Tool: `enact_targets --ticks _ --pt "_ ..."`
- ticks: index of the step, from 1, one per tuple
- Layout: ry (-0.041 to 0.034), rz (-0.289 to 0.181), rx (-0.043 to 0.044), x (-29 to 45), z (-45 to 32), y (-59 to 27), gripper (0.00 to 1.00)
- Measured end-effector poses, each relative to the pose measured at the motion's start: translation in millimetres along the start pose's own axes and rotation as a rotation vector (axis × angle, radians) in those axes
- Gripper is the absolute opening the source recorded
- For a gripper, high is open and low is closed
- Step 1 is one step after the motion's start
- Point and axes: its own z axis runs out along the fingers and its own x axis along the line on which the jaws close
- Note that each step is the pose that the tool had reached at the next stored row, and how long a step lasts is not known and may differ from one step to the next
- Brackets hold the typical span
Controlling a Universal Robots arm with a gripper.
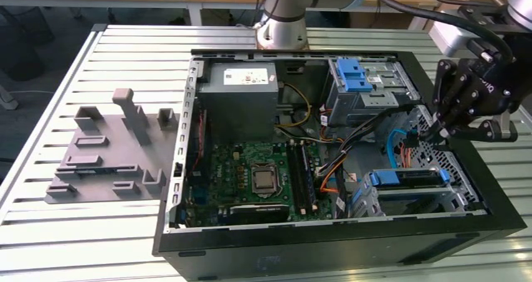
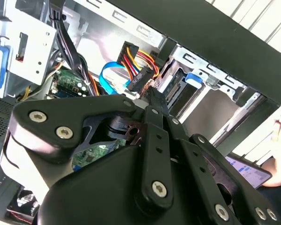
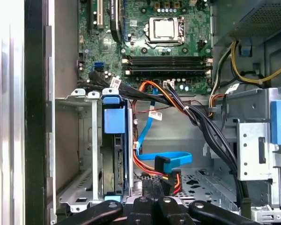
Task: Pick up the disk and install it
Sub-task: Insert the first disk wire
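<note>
The disk [image 3: 115, 154] sits in its bay, the gripper [image 2: 152, 96] closed beside the cables [image 3: 171, 157].

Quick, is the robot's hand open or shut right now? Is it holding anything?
Gripper: shut, fingers pressed together, holding nothing I can see. The disk sits in the drive cage.

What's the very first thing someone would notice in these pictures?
It would be the big black computer case lying open on the slatted table, with its green motherboard showing. At the exterior view's right, the robot's black gripper reaches into the case. Just below it in that view, the disk in its blue bracket sits in a metal bay.
</note>
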Motion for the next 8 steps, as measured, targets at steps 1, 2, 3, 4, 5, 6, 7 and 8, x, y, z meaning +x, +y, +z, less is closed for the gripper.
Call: enact_targets --ticks 1,2,3,4,5,6,7,8 --pt "-0.0003 0.010 0.0006 -0.2 -0.6 0.0 0.11" --pt "-0.0008 0.022 0.0009 -0.4 -1.0 0.0 0.11" --pt "-0.0012 0.035 0.0012 -0.5 -1.0 0.0 0.11" --pt "-0.0011 0.046 0.0014 -0.9 -1.1 0.0 0.11" --pt "-0.0009 0.053 0.0017 -1.6 -1.2 0.1 0.11" --pt "-0.0007 0.059 0.0018 -2.7 -1.1 0.1 0.11" --pt "0.0008 0.062 0.0020 -4.0 -1.1 0.2 0.11" --pt "0.0036 0.064 0.0023 -5.1 -1.1 0.2 0.11"
